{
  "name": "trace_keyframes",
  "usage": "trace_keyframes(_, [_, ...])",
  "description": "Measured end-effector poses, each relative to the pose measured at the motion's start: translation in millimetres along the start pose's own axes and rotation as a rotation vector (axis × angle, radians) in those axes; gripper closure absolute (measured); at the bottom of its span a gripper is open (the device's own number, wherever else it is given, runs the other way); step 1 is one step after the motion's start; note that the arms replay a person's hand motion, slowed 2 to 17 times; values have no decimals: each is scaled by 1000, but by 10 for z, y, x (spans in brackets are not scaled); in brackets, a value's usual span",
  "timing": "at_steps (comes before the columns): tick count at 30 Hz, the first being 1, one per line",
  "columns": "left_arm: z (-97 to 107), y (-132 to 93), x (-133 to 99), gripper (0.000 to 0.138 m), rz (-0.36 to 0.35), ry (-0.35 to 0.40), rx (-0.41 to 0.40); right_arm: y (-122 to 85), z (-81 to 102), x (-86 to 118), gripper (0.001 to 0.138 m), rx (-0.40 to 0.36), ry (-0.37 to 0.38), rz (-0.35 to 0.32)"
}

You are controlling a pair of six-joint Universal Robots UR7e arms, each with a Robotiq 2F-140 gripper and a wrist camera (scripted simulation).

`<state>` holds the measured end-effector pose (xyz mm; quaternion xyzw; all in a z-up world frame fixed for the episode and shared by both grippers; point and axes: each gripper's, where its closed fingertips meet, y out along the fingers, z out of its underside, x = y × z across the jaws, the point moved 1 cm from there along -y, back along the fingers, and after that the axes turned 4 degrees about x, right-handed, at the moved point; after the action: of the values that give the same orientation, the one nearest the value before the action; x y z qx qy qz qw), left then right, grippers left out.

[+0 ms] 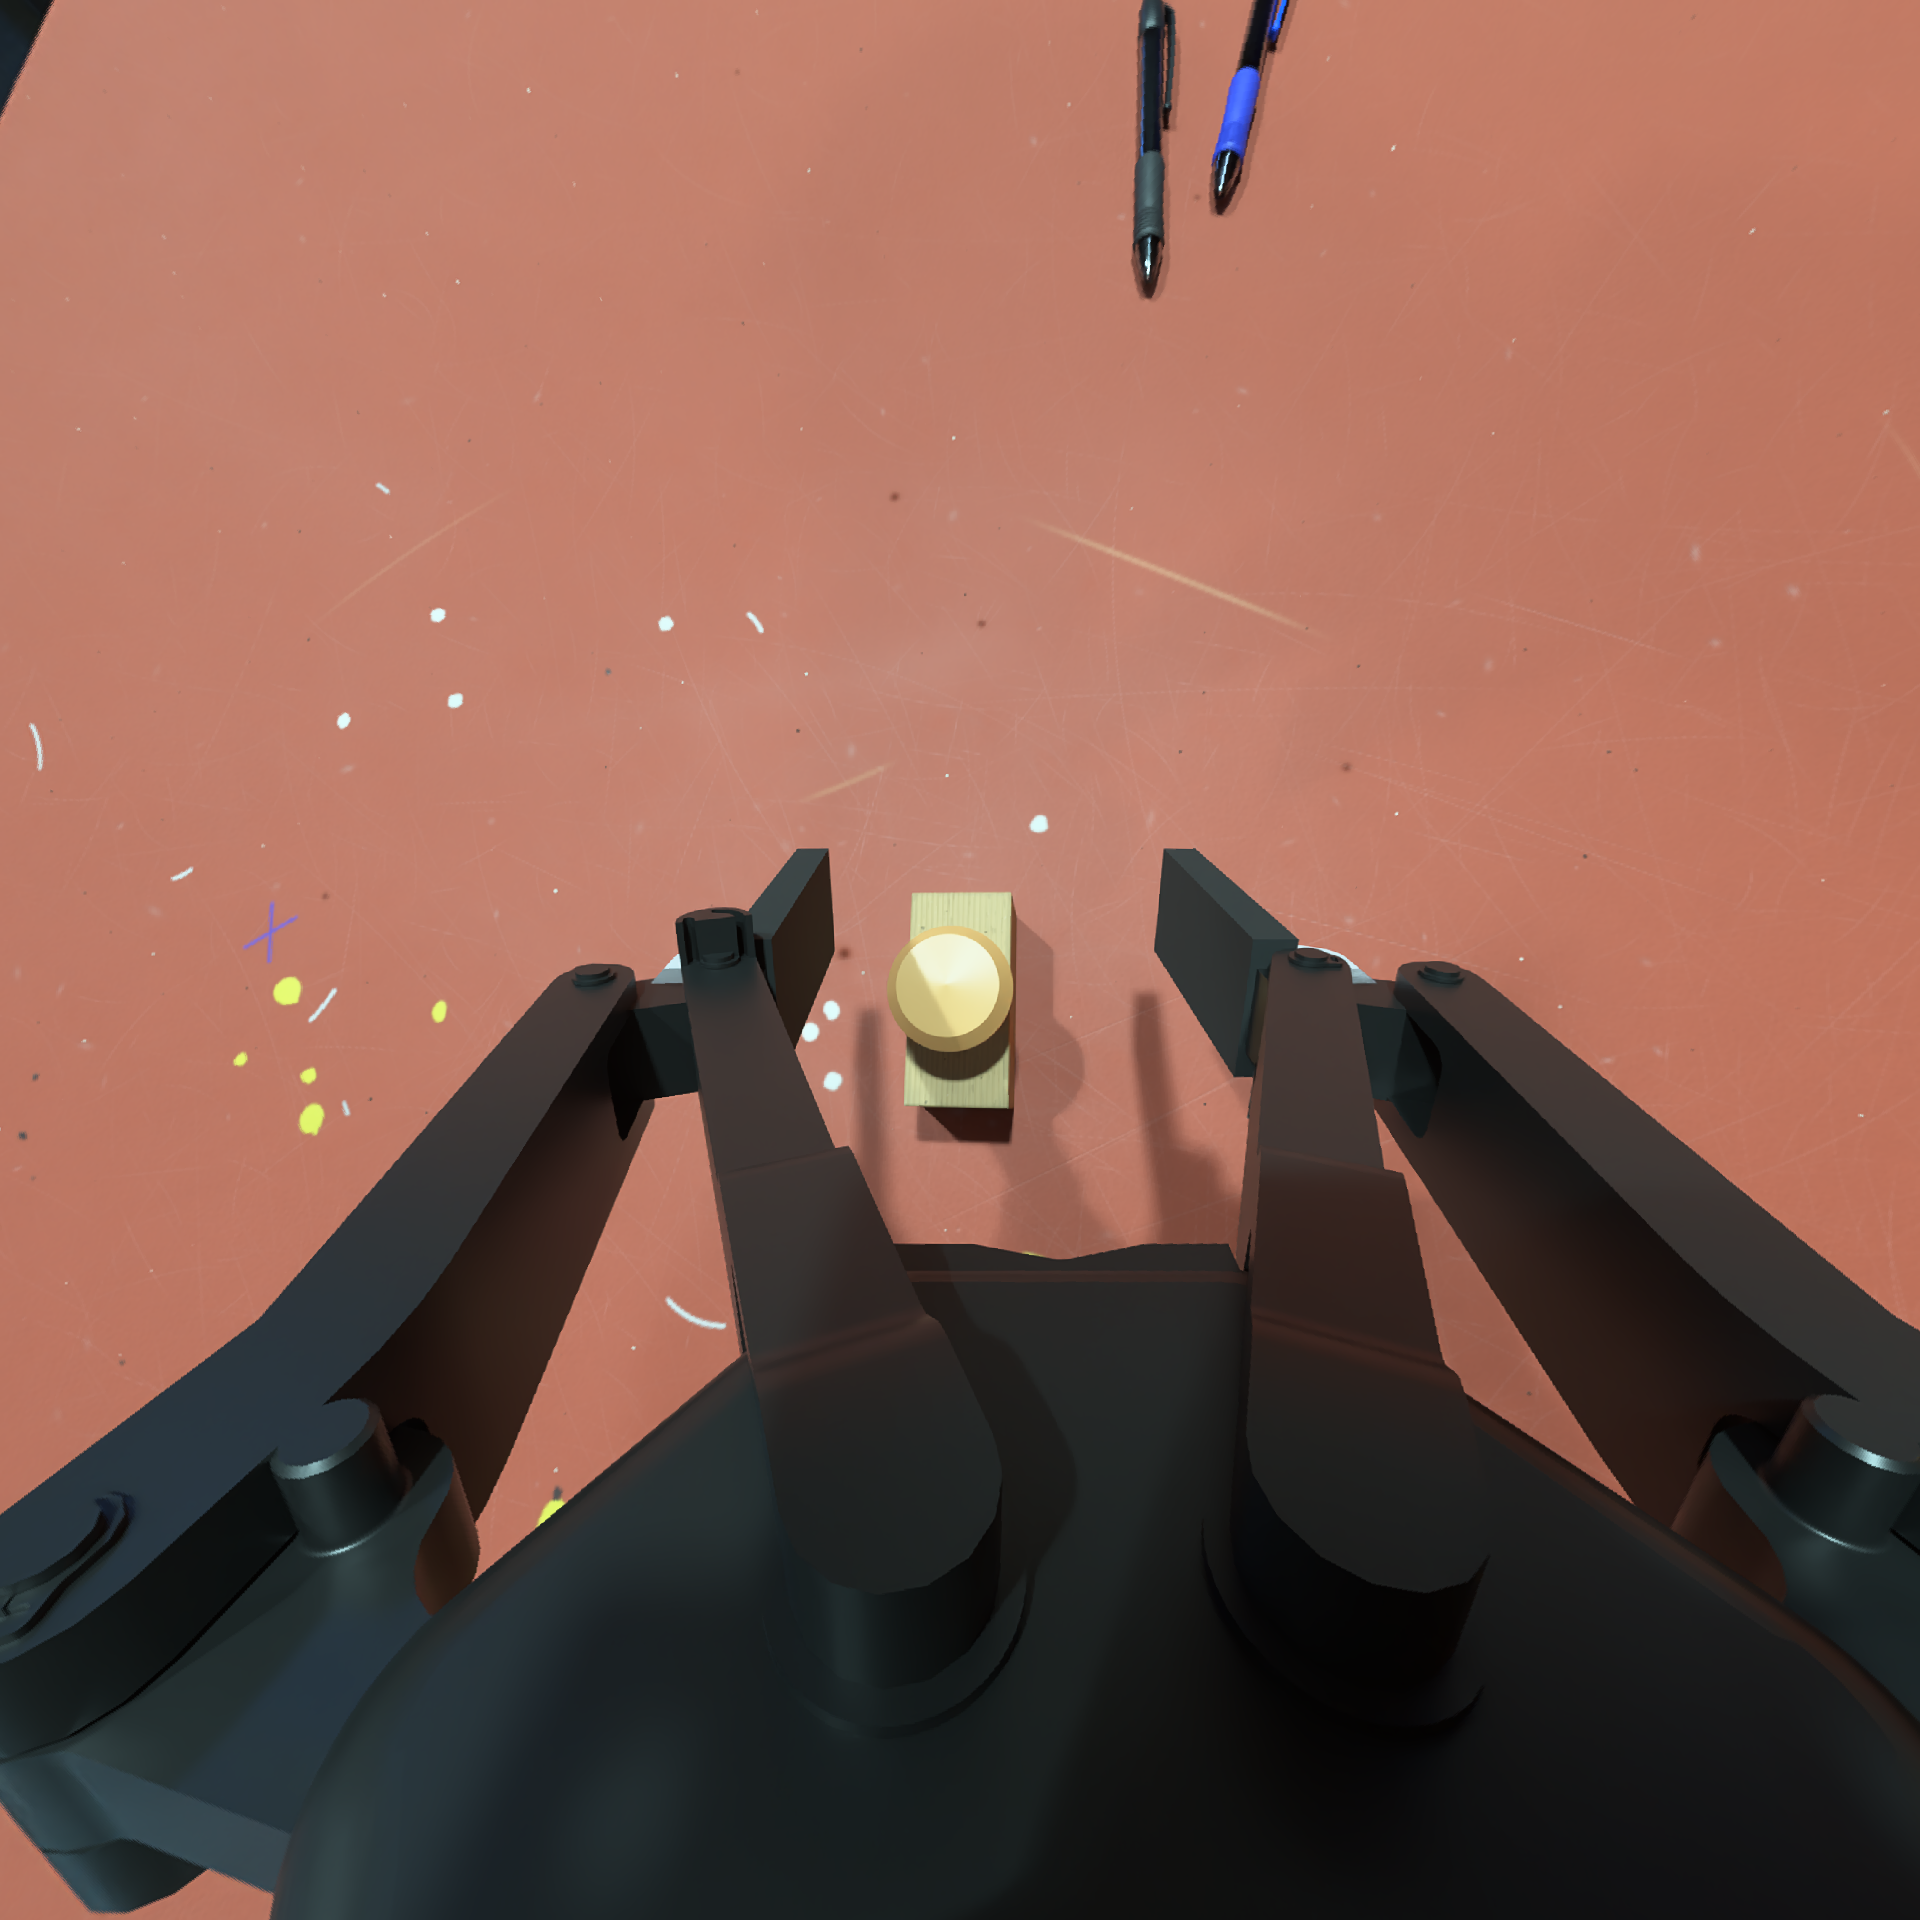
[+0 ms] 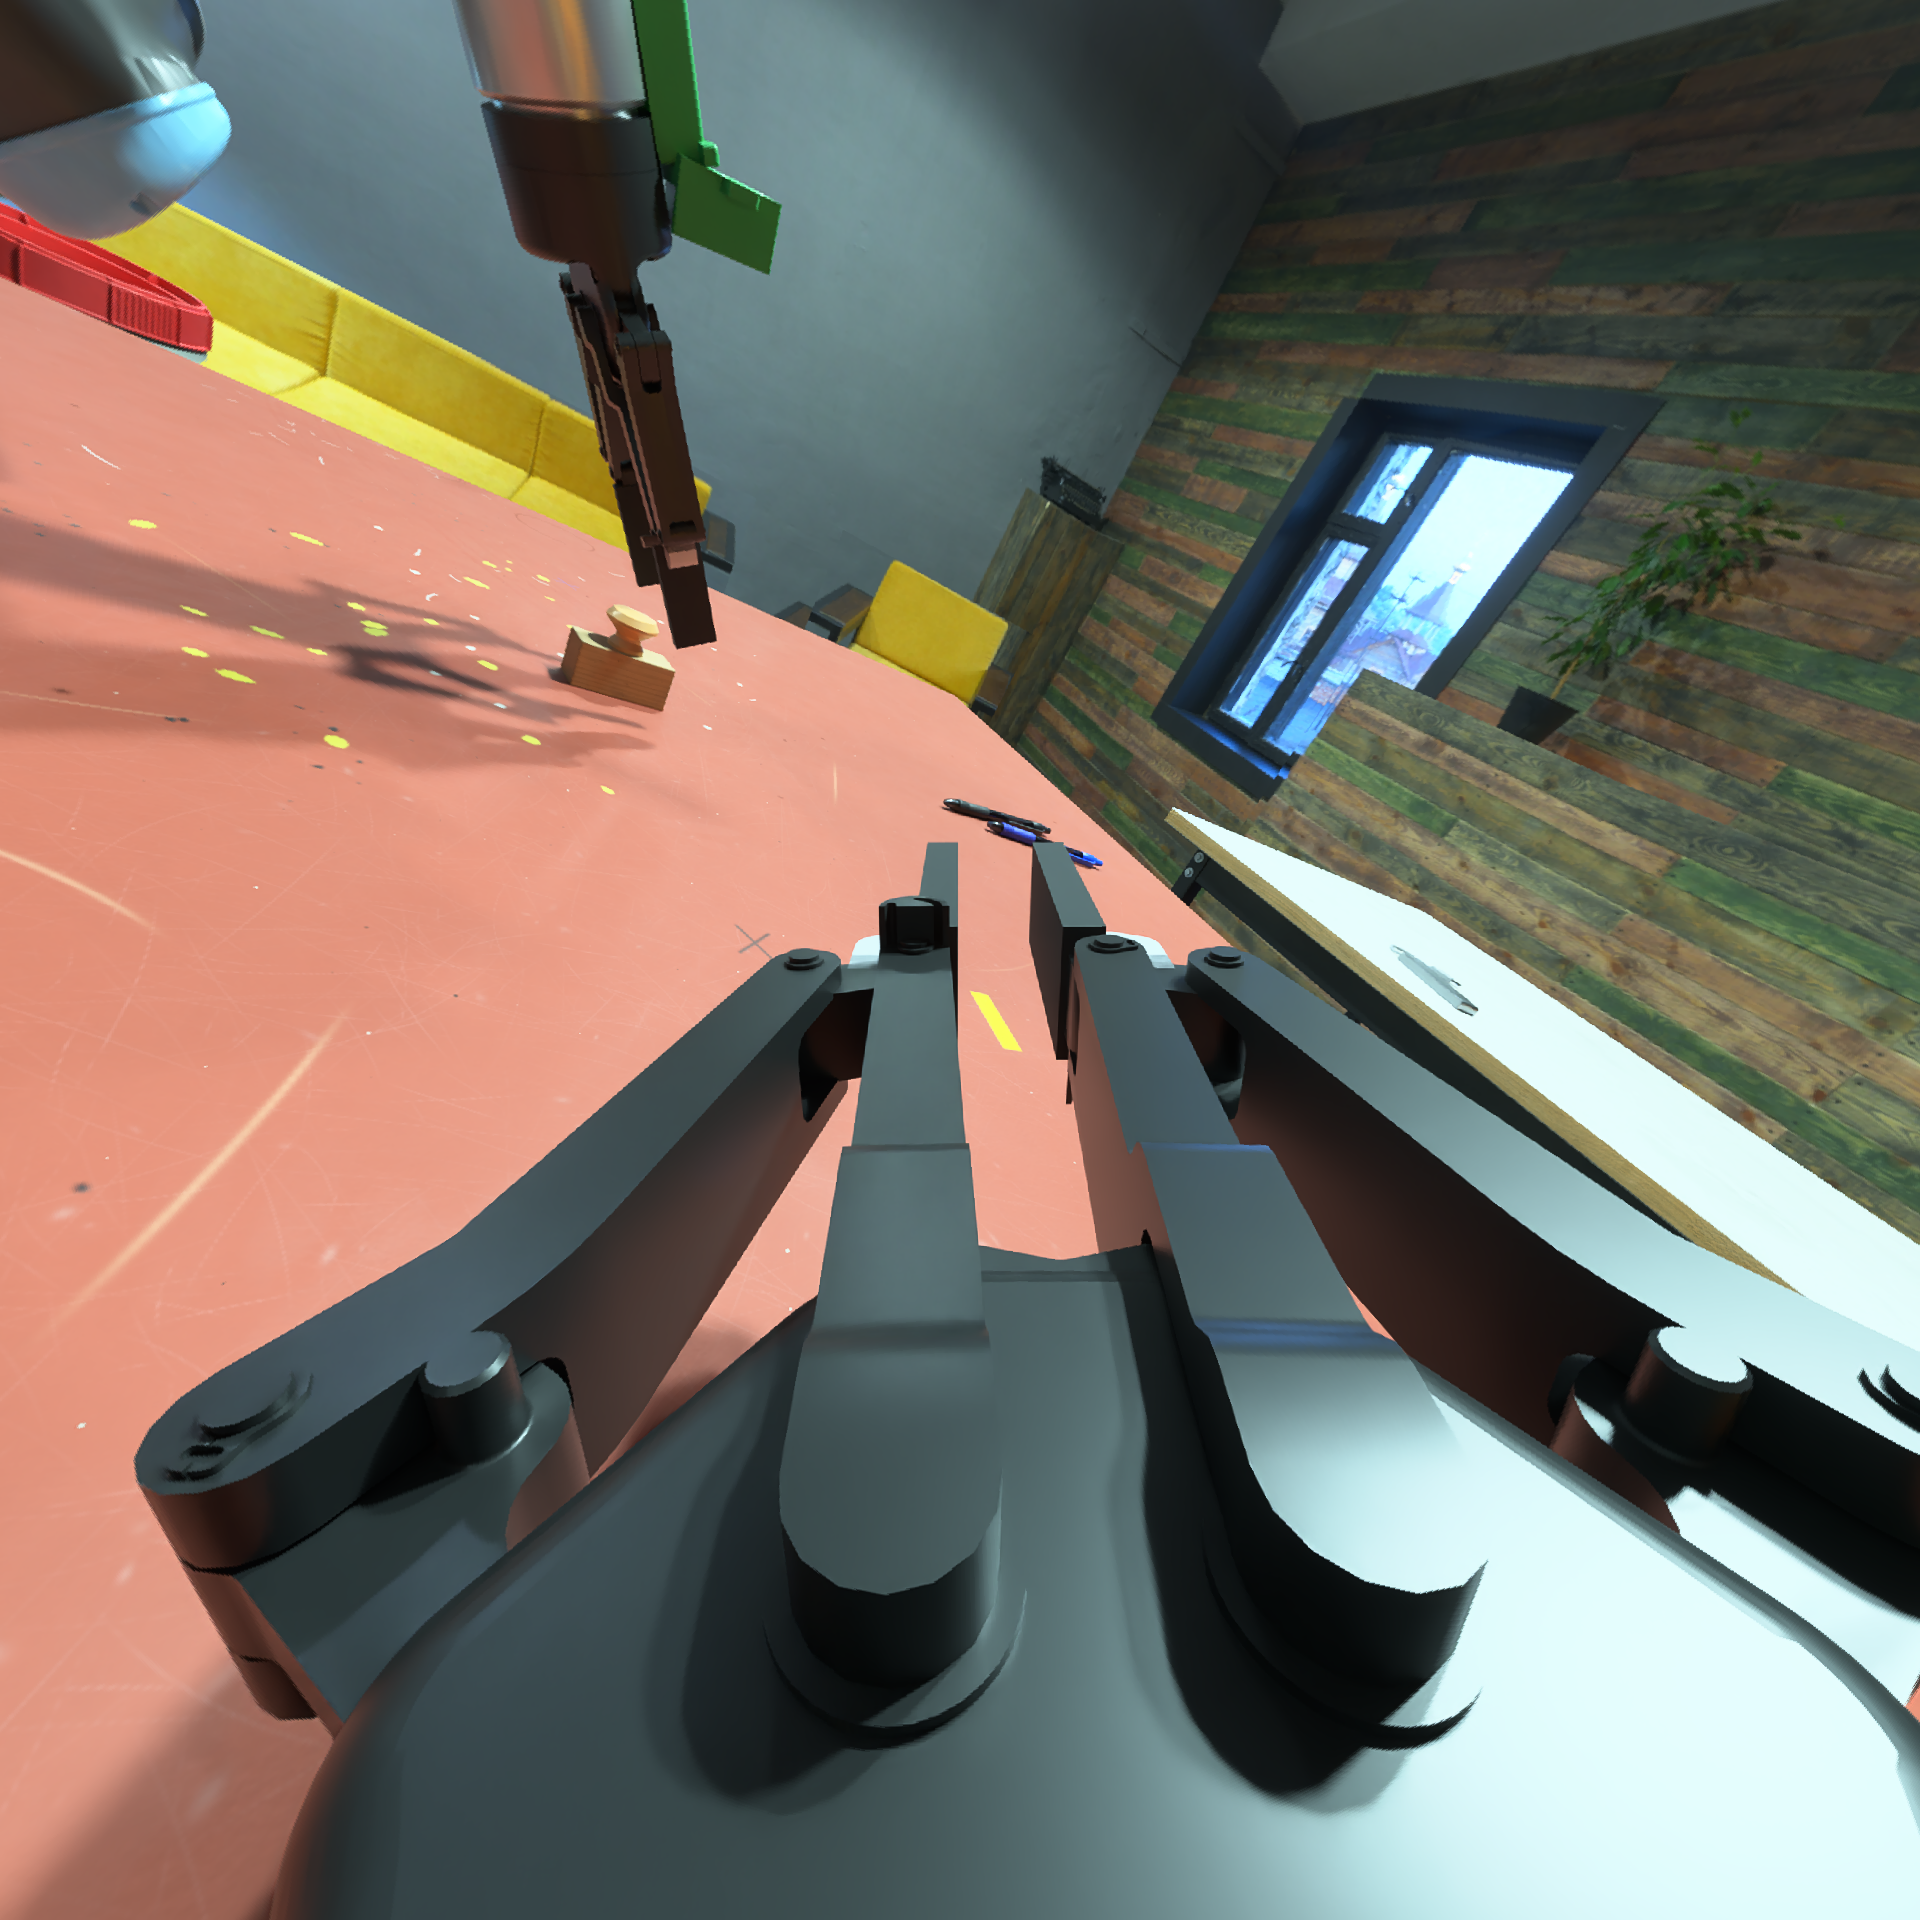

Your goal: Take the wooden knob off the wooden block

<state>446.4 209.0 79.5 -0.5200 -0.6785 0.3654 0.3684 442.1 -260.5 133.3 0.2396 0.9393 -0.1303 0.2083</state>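
A round wooden knob (image 1: 951, 987) stands upright on a small wooden block (image 1: 961, 1086) that lies on the salmon table (image 1: 1039, 520). My left gripper (image 1: 992, 894) is open and hovers right above them, one finger on each side of the knob, touching nothing. In the right wrist view the knob (image 2: 632, 627) and block (image 2: 613, 673) lie far off, with the left gripper's fingers (image 2: 681, 608) just above and beside the knob. My right gripper (image 2: 992, 862) is low over the table, well away from the block, its jaws a narrow gap apart and empty.
Two pens, one black (image 1: 1151, 156) and one blue (image 1: 1242, 104), lie beyond the block; they also show ahead of the right gripper (image 2: 997, 816). A red object (image 2: 104, 286) sits at the table's far corner. A white side table (image 2: 1558, 1049) stands past the right edge.
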Motion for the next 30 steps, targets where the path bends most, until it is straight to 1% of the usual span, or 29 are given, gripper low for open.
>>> trace_keyframes(15, [168, 98, 63, 62, -20, 4, 77, 28, -11, 20, 120, -5, 3, -13])
trace_keyframes(30, [293, 165, 91, 69, -43, 25, 143, 39, -23, 26, 120, -10, 1, -18])
